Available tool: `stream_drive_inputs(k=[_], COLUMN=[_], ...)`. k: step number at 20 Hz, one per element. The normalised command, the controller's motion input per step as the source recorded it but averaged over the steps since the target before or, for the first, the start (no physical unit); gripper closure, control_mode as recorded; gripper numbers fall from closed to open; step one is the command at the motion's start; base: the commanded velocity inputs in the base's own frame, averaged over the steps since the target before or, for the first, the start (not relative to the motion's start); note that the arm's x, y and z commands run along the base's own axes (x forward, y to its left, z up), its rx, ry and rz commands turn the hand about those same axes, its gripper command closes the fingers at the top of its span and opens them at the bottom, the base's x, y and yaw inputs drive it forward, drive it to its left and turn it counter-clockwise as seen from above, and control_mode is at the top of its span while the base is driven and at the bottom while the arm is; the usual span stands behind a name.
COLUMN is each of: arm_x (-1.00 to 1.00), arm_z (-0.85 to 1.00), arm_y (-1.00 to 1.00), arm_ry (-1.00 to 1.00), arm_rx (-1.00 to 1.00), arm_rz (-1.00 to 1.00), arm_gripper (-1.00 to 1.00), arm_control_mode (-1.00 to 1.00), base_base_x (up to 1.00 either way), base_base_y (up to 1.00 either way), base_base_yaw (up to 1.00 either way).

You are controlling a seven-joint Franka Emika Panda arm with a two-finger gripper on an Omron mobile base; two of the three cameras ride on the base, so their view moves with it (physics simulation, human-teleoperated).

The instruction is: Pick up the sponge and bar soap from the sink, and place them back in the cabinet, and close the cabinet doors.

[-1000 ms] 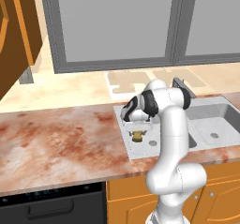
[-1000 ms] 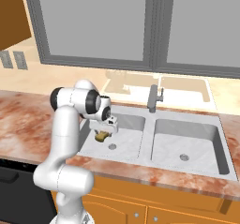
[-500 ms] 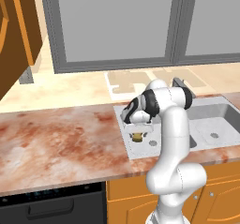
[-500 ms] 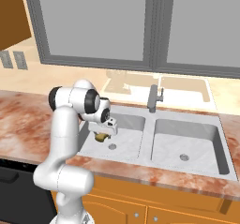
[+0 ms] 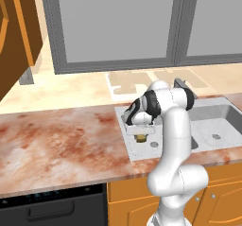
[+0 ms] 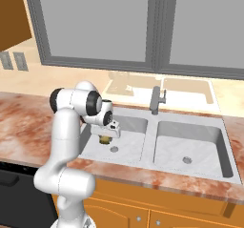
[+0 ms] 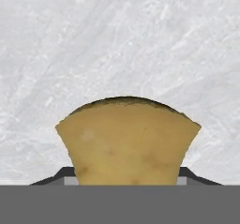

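Observation:
Down in the left basin of the sink (image 5: 138, 154) (image 6: 157, 168), my gripper (image 5: 140, 134) (image 6: 104, 137) is shut on the sponge (image 5: 140, 138) (image 6: 103, 139). The hand view looks straight at the basin floor. There the mustard yellow-brown sponge (image 7: 126, 141) sits between my gripper's (image 7: 126, 176) two dark fingertips, which press on its two sides. The bar soap is hidden. An orange-brown cabinet door (image 5: 19, 36) (image 6: 12, 17) hangs open at the upper left.
A grey faucet (image 6: 156, 99) stands behind the divider between the basins. Marbled red-brown counter (image 5: 56, 140) runs left of the sink. A large grey-framed window (image 5: 118, 26) is on the back wall. A dark appliance front (image 5: 52, 206) sits below the counter.
The jaws have closed onto the sponge. The arm has stayed over the left basin.

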Motion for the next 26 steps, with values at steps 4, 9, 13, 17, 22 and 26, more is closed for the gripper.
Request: stream_drive_inputs(k=[4, 9, 13, 17, 22, 26], arm_x=[0.02, -0.02, -0.15, -0.25, -0.26, -0.34], arm_z=[-0.07, 0.15, 0.27, 0.26, 0.30, 0.38], arm_y=[0.00, 0.00, -0.01, -0.16, -0.16, -0.11], arm_ry=[-0.01, -0.09, -0.13, -0.15, -0.17, -0.14], arm_rx=[0.00, 0.00, 0.00, 0.01, 0.00, 0.00], arm_rz=[0.00, 0.01, 0.01, 0.01, 0.00, 0.00], arm_gripper=[1.00, 1.00, 1.00, 1.00, 1.00, 1.00], arm_control_mode=[-1.00, -1.00, -1.00, -1.00, -1.00, -1.00], base_base_x=[0.00, 0.00, 0.00, 0.00, 0.00, 0.00], base_base_y=[0.00, 0.00, 0.00, 0.00, 0.00, 0.00], base_base_yaw=[0.00, 0.00, 0.00, 0.00, 0.00, 0.00])
